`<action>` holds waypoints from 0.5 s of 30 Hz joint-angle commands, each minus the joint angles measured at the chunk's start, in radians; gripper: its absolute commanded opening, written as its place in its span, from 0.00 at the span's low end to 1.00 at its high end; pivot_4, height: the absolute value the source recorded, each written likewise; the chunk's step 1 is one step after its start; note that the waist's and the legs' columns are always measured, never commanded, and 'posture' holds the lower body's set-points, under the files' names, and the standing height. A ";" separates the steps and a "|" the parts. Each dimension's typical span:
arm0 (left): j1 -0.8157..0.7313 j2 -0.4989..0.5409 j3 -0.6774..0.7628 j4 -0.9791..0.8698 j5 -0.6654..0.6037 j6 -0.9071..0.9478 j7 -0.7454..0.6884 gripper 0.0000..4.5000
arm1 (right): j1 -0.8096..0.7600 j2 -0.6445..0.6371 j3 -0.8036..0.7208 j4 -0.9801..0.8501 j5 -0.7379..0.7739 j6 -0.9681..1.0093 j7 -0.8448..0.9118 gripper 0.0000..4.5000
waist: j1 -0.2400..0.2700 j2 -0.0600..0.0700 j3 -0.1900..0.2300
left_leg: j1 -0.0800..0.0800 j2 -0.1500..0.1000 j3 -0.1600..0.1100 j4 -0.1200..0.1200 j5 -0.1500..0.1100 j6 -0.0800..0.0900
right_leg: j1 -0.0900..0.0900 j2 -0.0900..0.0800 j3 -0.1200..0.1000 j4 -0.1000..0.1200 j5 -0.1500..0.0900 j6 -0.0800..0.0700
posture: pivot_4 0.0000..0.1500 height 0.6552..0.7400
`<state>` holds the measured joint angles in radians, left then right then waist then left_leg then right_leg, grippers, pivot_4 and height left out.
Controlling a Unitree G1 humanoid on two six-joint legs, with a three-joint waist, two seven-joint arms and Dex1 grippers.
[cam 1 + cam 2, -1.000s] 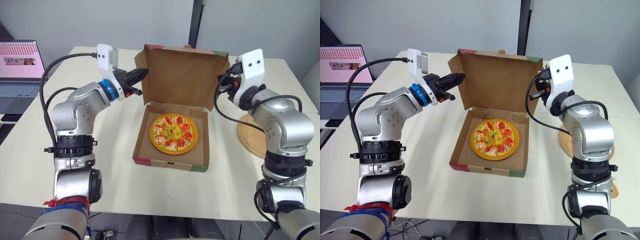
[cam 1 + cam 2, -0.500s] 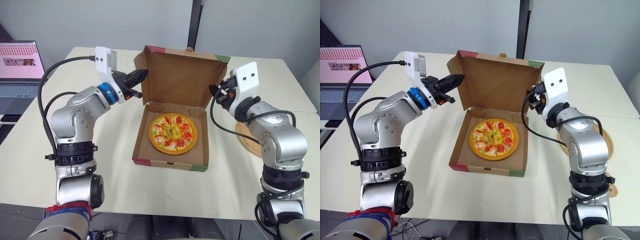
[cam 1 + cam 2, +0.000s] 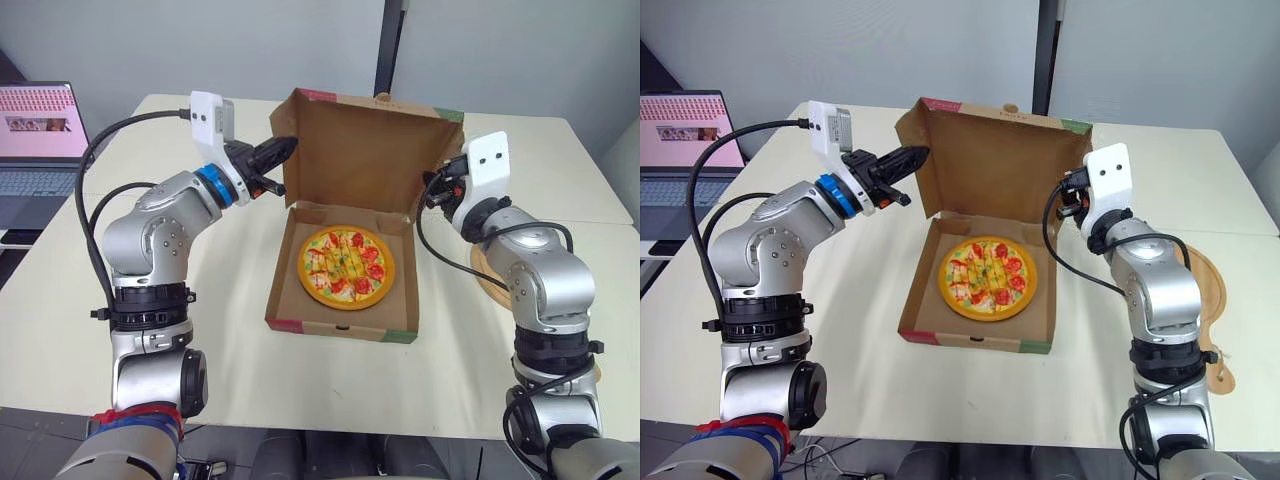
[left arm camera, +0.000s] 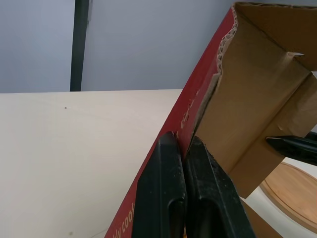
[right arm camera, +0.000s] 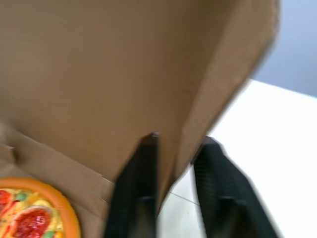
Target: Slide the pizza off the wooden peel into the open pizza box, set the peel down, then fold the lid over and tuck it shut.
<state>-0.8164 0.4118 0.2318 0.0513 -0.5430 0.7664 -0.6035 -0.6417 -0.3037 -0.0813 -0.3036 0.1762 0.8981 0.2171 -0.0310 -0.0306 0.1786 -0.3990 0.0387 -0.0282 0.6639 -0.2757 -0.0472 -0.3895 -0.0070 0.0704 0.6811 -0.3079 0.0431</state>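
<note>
The round orange-rimmed pizza with red toppings (image 3: 348, 266) already lies flat in the tray of the brown cardboard pizza box (image 3: 340, 322), and the round wooden peel (image 3: 1202, 290) is set down on the pale table (image 3: 230, 330) just to my right of the box, so I judge the first two parts done. What is left is the closing. The box's brown lid (image 3: 360, 150) stands upright at the back, not yet folded over, and nothing is tucked. Both my arms are raised and bent inward, one at each side of that lid. My left gripper (image 3: 283, 152) points across at the lid's upper left edge, its two black fingers (image 4: 171, 188) drawn almost together and nipping the torn cardboard edge at their tips. My right gripper (image 3: 432, 190) reaches in from the other side at about the same height. Its fingers (image 5: 141, 188) are parted and straddle the lid's right side flap, one on the inner face and one outside, with a gap beside the card, so I would not call that a firm hold yet. From here I expect to bring both wrists forward and down together.
</note>
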 commanded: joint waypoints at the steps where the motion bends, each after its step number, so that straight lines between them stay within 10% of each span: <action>1: -0.008 0.010 -0.011 -0.040 -0.008 -0.043 -0.018 0.00 | -0.016 0.008 -0.021 -0.025 0.009 -0.015 -0.013 0.00 | 0.000 0.000 0.000 | 0.000 0.000 0.000 0.000 0.000 0.000 | 0.000 0.000 0.000 0.000 0.000 0.000 | 1.00 1.00; 15: 0.091 -0.100 0.054 -0.287 -0.119 0.100 0.217 0.00 | 0.023 0.105 -0.014 -0.267 0.096 0.133 -0.046 0.00 | 0.000 0.000 0.000 | 0.000 0.006 -0.001 0.000 0.000 0.001 | 0.000 0.000 0.000 0.000 0.000 0.000 | 1.00 1.00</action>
<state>-0.7184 0.3392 0.2905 -0.1665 -0.6069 0.8482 -0.4102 -0.6082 -0.2191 -0.1142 -0.4879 0.2265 1.0255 0.1693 -0.0308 -0.0307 0.1785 -0.3992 0.0444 -0.0294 0.6637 -0.2761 -0.0465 -0.3893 -0.0072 0.0706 0.6814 -0.3079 0.0431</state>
